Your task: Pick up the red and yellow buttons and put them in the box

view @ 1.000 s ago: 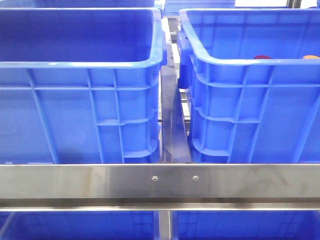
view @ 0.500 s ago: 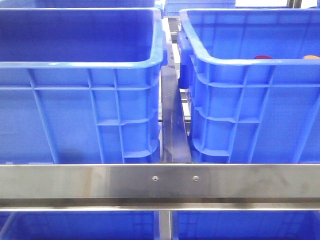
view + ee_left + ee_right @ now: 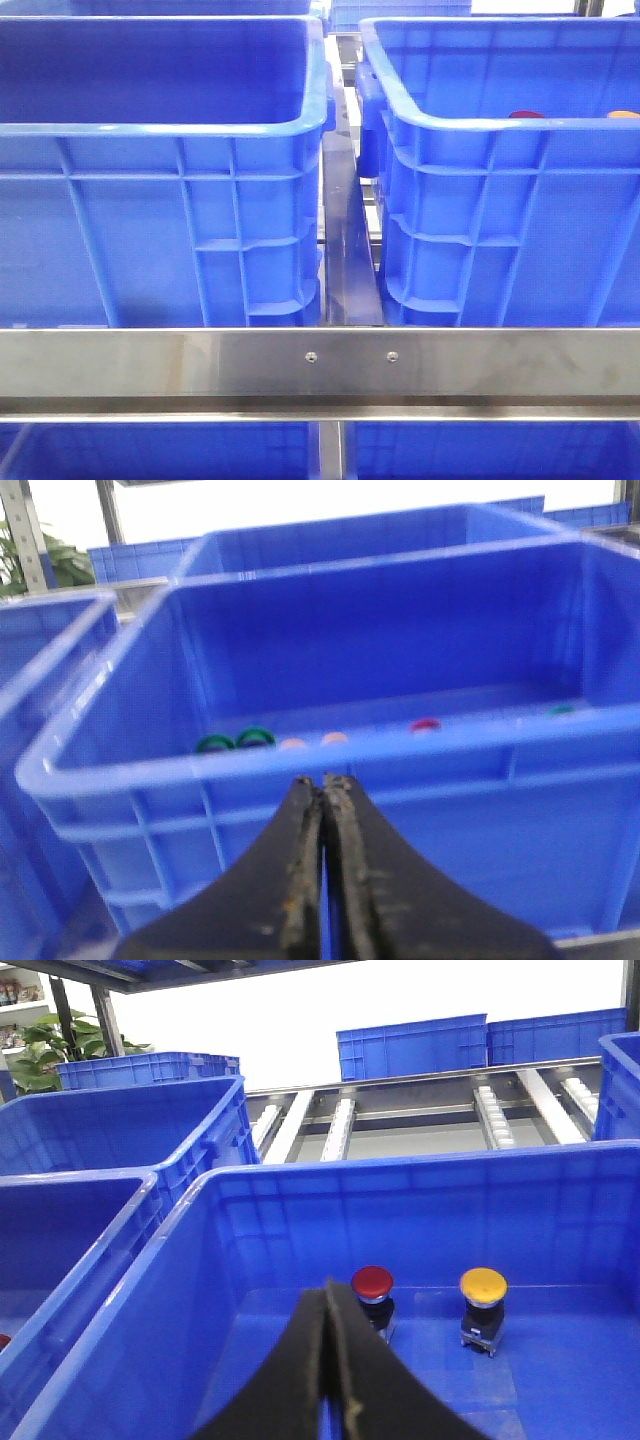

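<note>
1. Box (image 3: 250, 1250): large blue crate, directly under and ahead of the right gripper; the left-hand crate (image 3: 160, 130) sits beside it across a narrow gap.
2. Right gripper (image 3: 328, 1360): poised above the box's near wall, pointing inward, jaws pressed together, holding nothing.
3. Left gripper (image 3: 323, 860): jaws closed and empty, before another blue crate's (image 3: 150, 780) rim (small coloured pieces inside, blurred).
4. Red button (image 3: 373, 1285): upright on the box floor, just beyond the right fingertips.
5. Yellow button (image 3: 483, 1290): upright beside the red one, apart.
</note>
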`<state>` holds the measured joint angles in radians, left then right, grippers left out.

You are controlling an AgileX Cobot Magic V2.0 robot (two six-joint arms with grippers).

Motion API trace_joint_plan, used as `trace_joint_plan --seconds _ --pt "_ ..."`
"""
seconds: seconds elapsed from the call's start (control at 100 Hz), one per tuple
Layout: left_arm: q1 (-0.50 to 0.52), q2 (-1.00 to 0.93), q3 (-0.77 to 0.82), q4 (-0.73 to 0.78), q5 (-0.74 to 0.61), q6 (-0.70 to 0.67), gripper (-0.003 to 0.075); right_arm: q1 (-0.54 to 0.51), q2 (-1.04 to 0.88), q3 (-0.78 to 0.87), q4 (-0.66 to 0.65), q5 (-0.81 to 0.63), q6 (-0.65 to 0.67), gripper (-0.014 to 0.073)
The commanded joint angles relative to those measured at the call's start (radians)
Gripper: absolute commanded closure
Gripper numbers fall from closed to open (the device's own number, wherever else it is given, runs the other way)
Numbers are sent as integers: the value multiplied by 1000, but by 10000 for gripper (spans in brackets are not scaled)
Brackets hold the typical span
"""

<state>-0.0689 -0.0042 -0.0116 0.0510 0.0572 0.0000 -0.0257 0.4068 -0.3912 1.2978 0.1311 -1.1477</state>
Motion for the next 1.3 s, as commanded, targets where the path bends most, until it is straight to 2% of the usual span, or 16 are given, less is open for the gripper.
trace_joint_plan --seconds 0.0,0.16,1.29 --pt "2 -35 2 6 -126 -27 739 -5 2 -26 5 -16 -10 662" --pt "2 -35 55 13 -216 -50 739 -5 2 -26 5 -15 -10 662" --pt "2 -35 55 9 -201 -50 739 -5 3 -26 5 -15 -10 662"
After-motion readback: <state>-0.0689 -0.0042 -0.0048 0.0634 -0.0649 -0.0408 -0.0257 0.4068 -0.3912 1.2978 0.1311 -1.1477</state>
